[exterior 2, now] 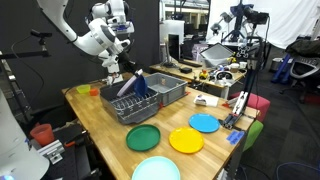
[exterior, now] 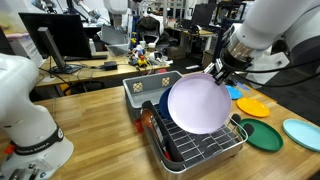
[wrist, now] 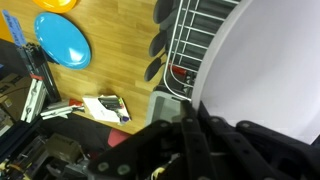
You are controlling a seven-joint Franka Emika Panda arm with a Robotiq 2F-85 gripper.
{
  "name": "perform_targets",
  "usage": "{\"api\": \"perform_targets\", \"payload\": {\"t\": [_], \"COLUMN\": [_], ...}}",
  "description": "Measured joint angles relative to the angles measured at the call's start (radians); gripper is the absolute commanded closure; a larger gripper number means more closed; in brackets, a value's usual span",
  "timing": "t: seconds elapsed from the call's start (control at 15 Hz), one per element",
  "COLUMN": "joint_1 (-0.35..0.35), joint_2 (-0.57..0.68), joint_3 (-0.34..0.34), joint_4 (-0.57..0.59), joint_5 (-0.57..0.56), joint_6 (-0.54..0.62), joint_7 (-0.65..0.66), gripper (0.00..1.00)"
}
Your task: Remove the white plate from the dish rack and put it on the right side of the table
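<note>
- One gripper (exterior: 217,74) comes in from the upper right of the frame in an exterior view. Its jaws are closed on the upper right rim of the white plate (exterior: 197,104).
- The white plate stands tilted, with its face to the camera, over the dish rack (exterior: 205,146) in the lower middle of the frame. I cannot tell if its lower edge touches the wires.
- In the wrist view the white plate (wrist: 262,70) fills the right side, and the dark fingers (wrist: 205,135) of the gripper reach up to it from the bottom edge. The wire floor of the dish rack (wrist: 190,40) shows just left of the plate.
- A dark blue plate (exterior: 163,100) stands in the rack, just behind the white one and to its left.
- A grey tub (exterior: 145,88) stands on the table (exterior: 90,108), touching the far end of the rack.
- Four smaller plates lie flat on the table at the right of the frame: a small blue plate (exterior: 233,92), an orange plate (exterior: 252,105), a green plate (exterior: 265,135) and a pale blue plate (exterior: 302,133).
</note>
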Motion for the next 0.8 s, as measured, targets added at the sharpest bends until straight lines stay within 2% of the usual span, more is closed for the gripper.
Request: {"api": "perform_targets", "payload": {"t": [0.27, 0.8], "joint_1": [-0.008, -0.082], "joint_2": [-0.069, -0.229], "joint_3": [-0.019, -0.129], "joint_4": [-0.03, -0.104], "joint_5": [0.001, 0.0], "joint_6": [0.0, 0.034], "joint_7": [0.04, 0.279], "gripper": [0.99, 0.99]}}
